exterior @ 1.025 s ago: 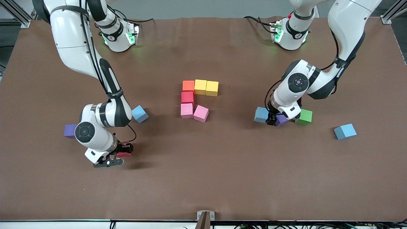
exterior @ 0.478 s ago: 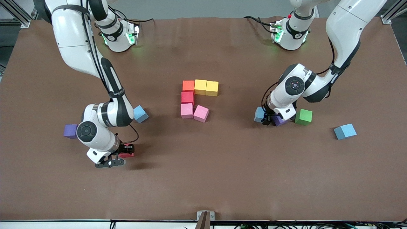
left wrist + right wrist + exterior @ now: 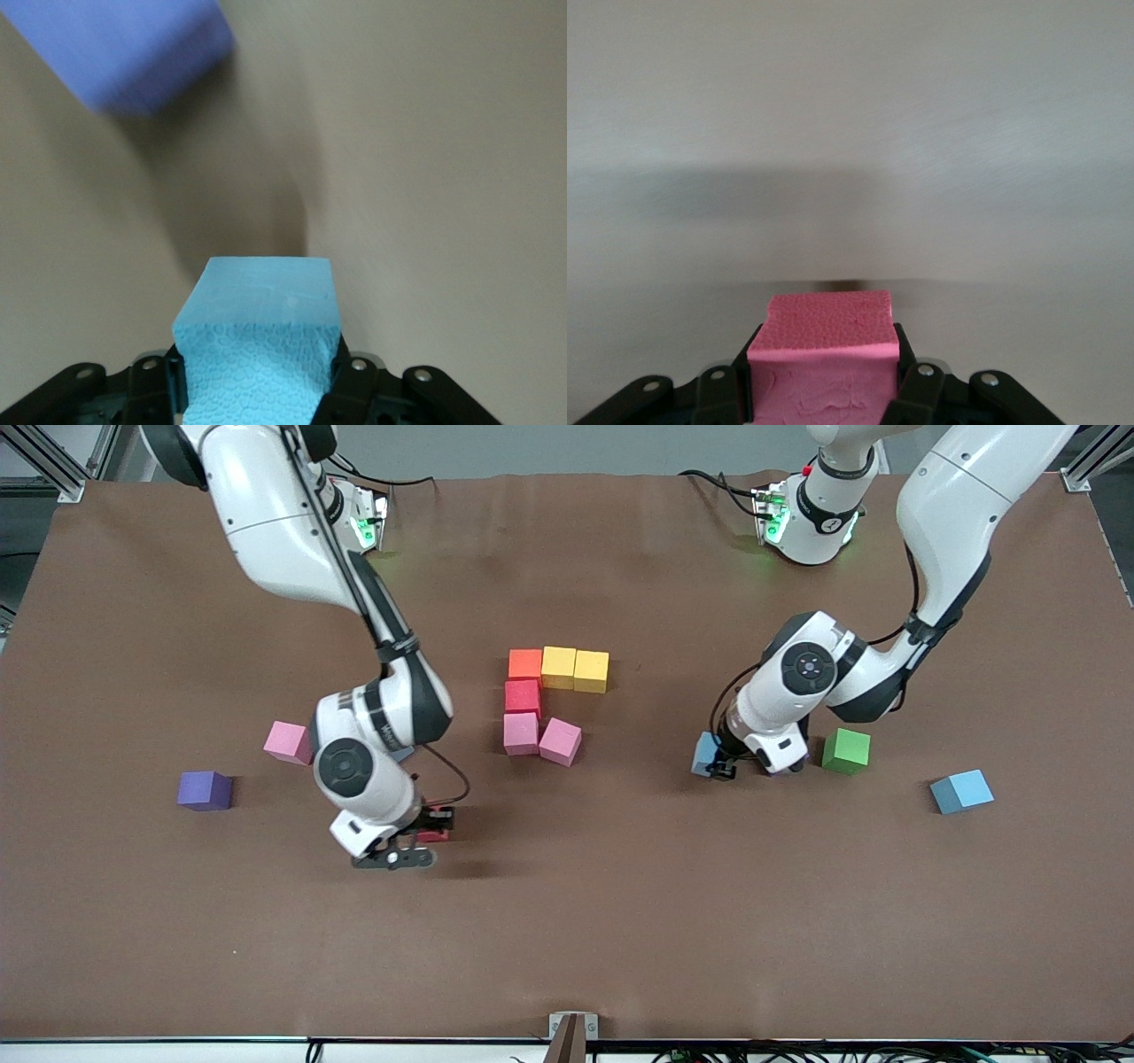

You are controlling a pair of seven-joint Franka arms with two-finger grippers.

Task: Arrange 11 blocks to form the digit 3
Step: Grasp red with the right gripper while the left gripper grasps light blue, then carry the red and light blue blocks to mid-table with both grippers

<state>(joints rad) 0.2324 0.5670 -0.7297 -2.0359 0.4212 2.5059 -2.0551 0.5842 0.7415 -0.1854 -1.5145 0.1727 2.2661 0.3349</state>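
Right gripper (image 3: 427,834) has swung in from the frame's edge with the small matte red cube (image 3: 435,833) clamped, over the brown table (image 3: 567,939) below the half-built cube figure (image 3: 523,695) at mid-frame. Left gripper (image 3: 719,767) just pinched the small matte light blue cube (image 3: 703,751). Looks like two more pieces are incoming.

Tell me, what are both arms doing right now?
Right jaws shut on red block, over open table. Left jaws shut on light blue block, beside purple block. Digit 3 unfinished; nothing blocking.

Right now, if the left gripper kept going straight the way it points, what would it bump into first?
Probably the table: the left gripper, shut on the light blue block, points down at bare cloth. The purple block seems off that line.
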